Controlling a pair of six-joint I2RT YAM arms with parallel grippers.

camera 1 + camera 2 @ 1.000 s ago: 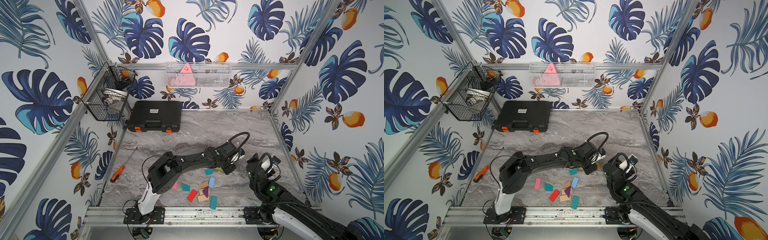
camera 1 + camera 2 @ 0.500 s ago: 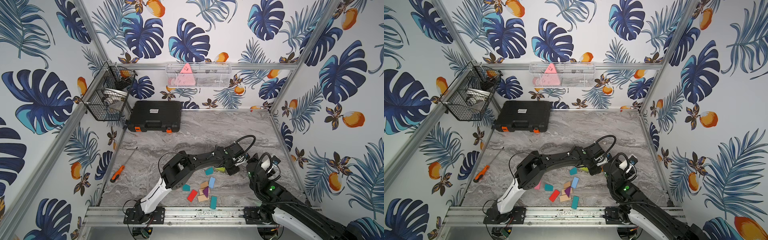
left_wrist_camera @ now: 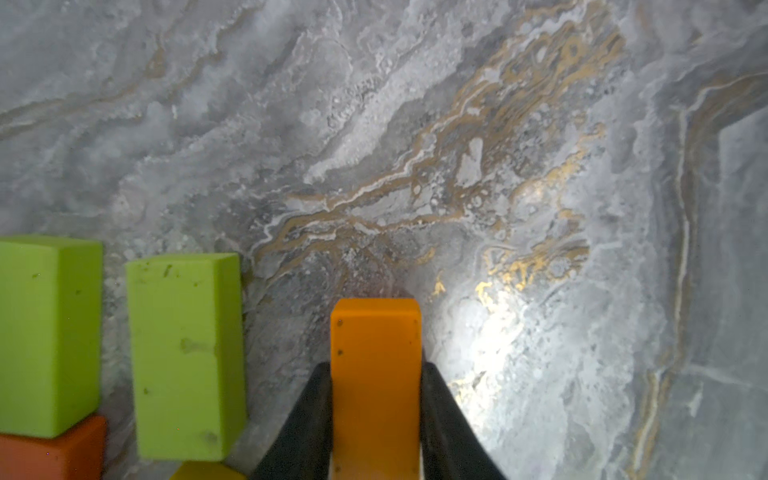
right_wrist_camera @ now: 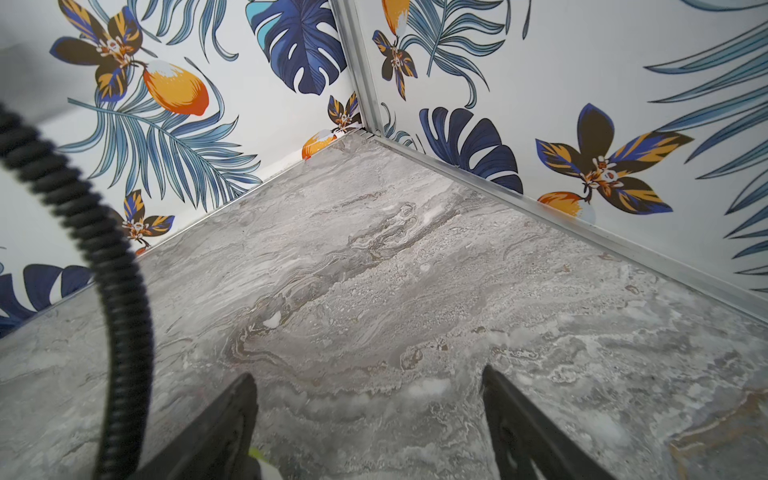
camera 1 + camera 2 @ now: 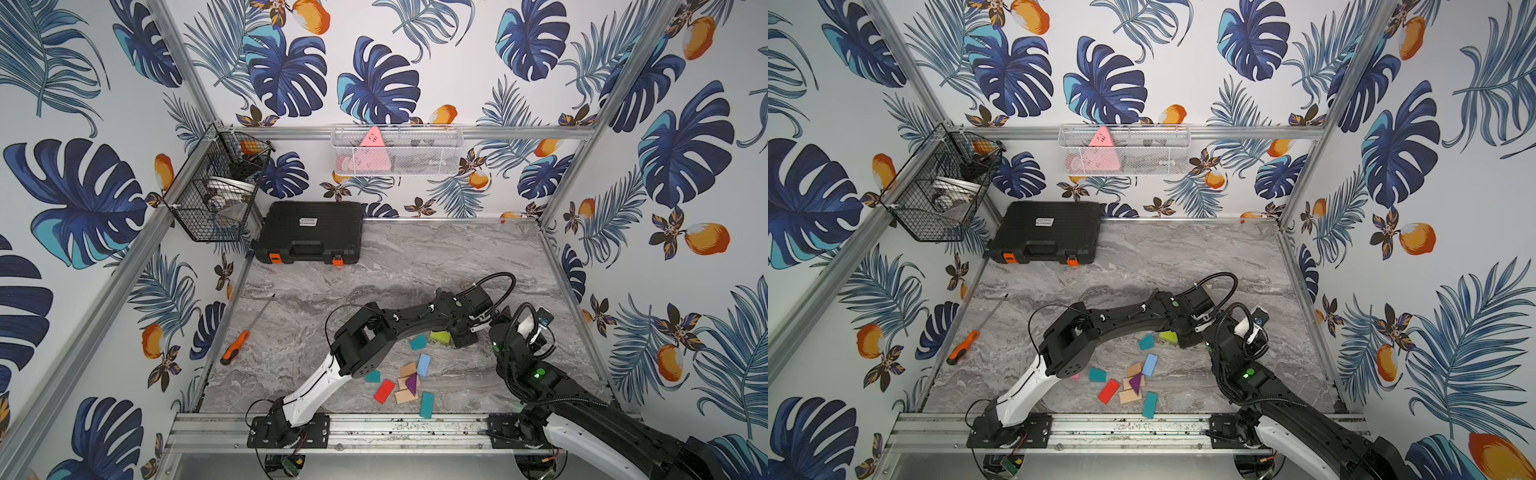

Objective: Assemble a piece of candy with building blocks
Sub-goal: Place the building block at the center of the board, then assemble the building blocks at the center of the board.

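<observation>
Counter point(image 5: 415, 266): grey marble, walled on three sides. The work sits right of centre, in the near half.
Case point(image 5: 309, 232): black, shut, far left, well apart from the work.
Left arm point(image 5: 399, 324): stretched from the near rail across to the right, wrist just beside the right arm point(image 5: 519, 353). It hides most of the build in both top views.
Screwdriver point(image 5: 235, 351): by the left wall, well apart.
Right tool point(image 4: 368, 374): fingers apart, nothing between them, above bare counter, facing the far right corner.
Left tool point(image 3: 376, 374): clamped on the orange block point(image 3: 376, 332), which sticks out past the fingertips. Whether its end touches the counter, I cannot tell.
Loose blocks point(image 5: 409, 384): red, teal, blue, purple and plain wood, scattered near the front rail at centre. One teal block point(image 5: 418, 342) lies farther in.
Green blocks point(image 3: 185, 353): two, side by side with a gap, just beside the orange one. A red-orange block point(image 3: 50, 449) touches one green; a yellow block point(image 3: 203, 471) sits at the other's end.
Step, judged: setting the orange block beside the greens.
Risk, nudge: the finger nearer the greens has little room, so opening could push a green block out of line.
Risk, tip: let go above the counter or tilted, the orange block could land askew.
Risk, arms: the wrists are close, so a move by either could strike the other or snag the cable point(image 4: 129, 299).
</observation>
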